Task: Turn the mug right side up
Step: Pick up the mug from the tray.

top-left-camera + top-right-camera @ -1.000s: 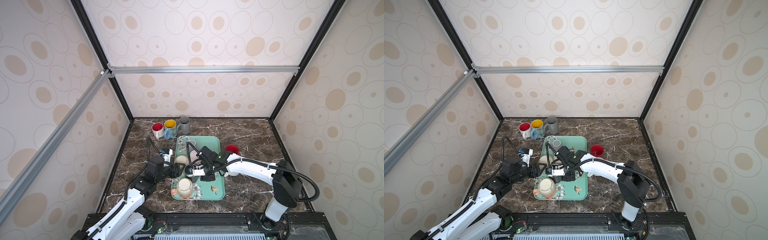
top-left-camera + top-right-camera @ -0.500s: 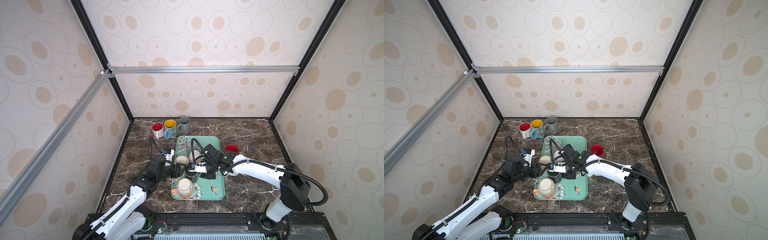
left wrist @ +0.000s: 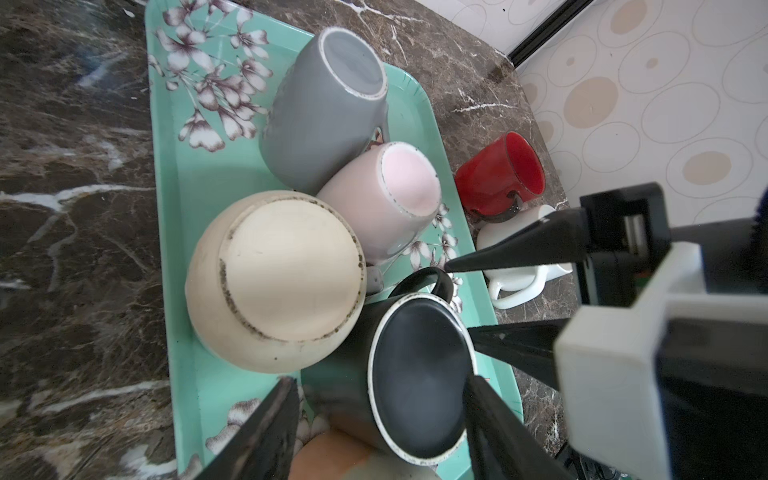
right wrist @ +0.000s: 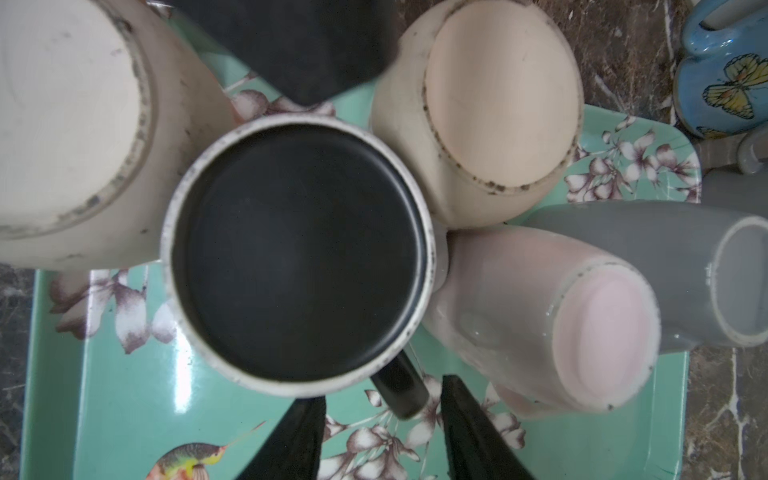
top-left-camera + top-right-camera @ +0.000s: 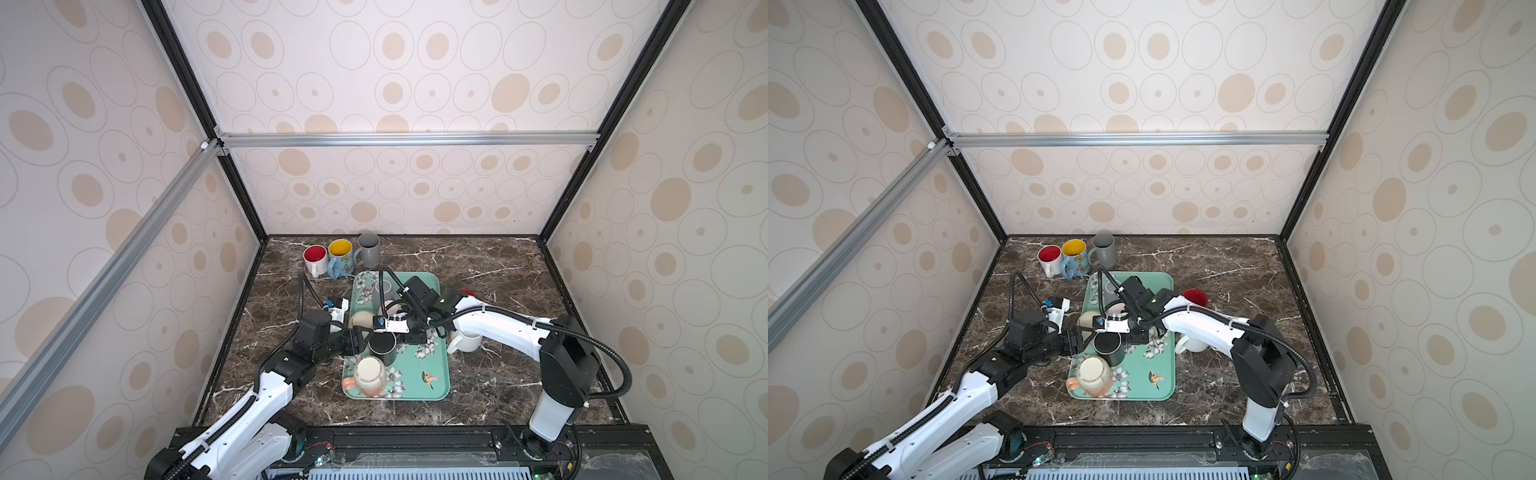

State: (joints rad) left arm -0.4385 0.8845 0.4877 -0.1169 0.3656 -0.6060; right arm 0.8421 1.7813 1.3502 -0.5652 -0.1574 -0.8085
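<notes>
Mug (image 3: 419,365), inverted, sits between 2 spread fingers (image 3: 270,432) of left claw (image 3: 379,379).

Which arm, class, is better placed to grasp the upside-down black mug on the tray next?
Probably the left. The left gripper straddles the black mug, one finger on each side of its body, so closing should clamp it. The right gripper only brackets the handle, a weaker hold for flipping.

A dark brown marble tabletop (image 5: 478,257), veined white, is the enclosure's floor. Cream walls (image 5: 395,199) printed with beige ovals rise around it. Black corner posts (image 5: 572,183) stand at its far corners, and a silver crossbar (image 5: 407,139) spans above its far edge. A slanting silver rail (image 5: 103,286) runs above its left side. The light is soft and even.
</notes>
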